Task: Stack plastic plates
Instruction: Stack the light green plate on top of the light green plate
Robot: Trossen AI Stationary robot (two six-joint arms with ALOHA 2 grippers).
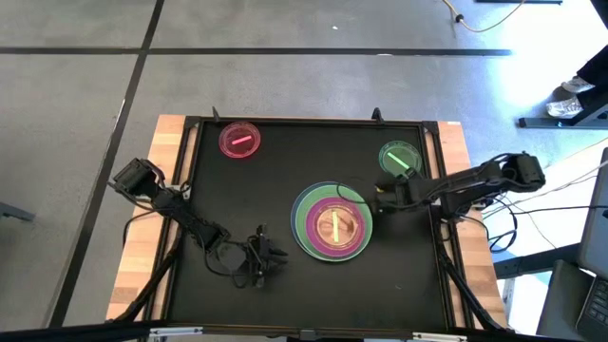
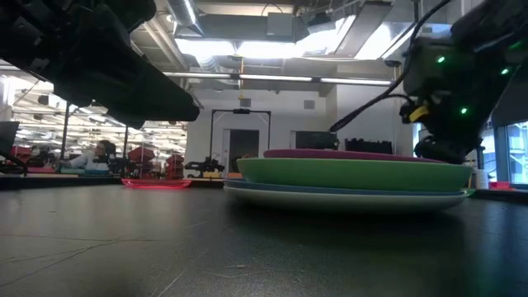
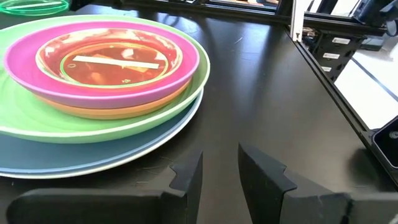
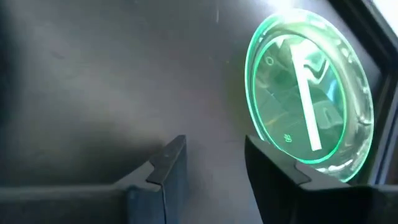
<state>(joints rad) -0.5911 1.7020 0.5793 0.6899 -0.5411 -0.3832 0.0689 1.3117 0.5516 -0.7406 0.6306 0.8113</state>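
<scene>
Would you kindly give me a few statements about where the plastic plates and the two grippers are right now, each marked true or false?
1. The small translucent pink plate lies alone near the table's far left corner. True.
2. The stack of plates has a large light green plate beneath a purple plate. True.
3. The small translucent green plate rests on top of the stack. False: it lies by itself on the black table, beside the right gripper.
4. The right gripper holds a plate. False: its jaws are open and empty.
5. The left gripper is clamped on the stack's rim. False: it is short of the stack, holding nothing.
</scene>
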